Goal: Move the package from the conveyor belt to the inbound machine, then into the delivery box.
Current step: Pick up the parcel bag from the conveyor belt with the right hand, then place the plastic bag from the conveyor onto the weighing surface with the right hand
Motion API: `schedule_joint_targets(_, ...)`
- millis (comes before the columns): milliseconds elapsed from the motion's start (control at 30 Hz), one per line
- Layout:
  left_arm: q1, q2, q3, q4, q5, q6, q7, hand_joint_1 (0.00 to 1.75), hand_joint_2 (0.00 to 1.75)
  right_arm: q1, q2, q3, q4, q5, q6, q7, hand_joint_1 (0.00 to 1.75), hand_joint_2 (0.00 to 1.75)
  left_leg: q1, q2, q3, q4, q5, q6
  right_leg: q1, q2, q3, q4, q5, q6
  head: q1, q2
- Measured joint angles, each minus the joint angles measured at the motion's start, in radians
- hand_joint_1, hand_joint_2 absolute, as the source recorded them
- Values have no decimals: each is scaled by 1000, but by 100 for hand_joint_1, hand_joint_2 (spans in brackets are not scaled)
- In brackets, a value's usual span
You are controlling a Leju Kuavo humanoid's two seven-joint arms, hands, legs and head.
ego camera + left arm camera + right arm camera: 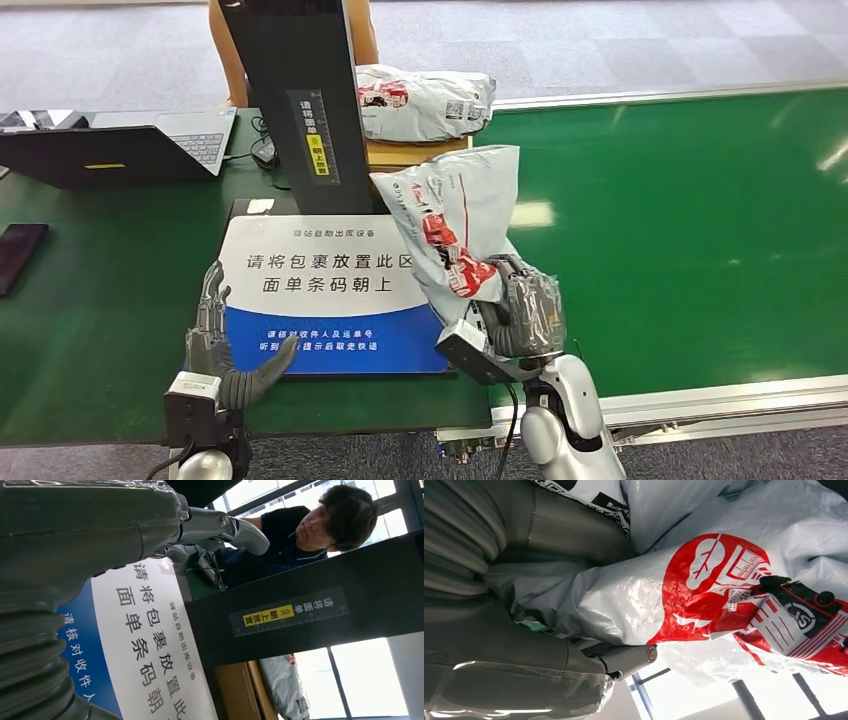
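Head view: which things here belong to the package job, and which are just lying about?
Job:
- package, held up by the right hand
- scanner pad of the inbound machine, with its black post
- conveyor belt
- left hand, resting at the pad's edge

Lying about:
- laptop
- phone
- second package on a box

We see bright, even light, with white glare patches on the green conveyor belt [700,230]; both wrist views are backlit by blown-out windows [370,680].
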Motion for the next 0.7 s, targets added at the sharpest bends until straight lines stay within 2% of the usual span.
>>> schedule_joint_targets(400,3,0,0,0,0,4,-4,0,175,-23,-2,64,11,-16,17,-12,175,175,0,0,-1,0,0,0,0,0,0,0,0,0,0,0)
schedule_joint_targets(700,0,0,-8,1,1,31,-18,0,175,-182,18,215,217,-46,36,-43,175,175,0,0,0,0,1,-1,0,0,0,1,0,0,0,0)
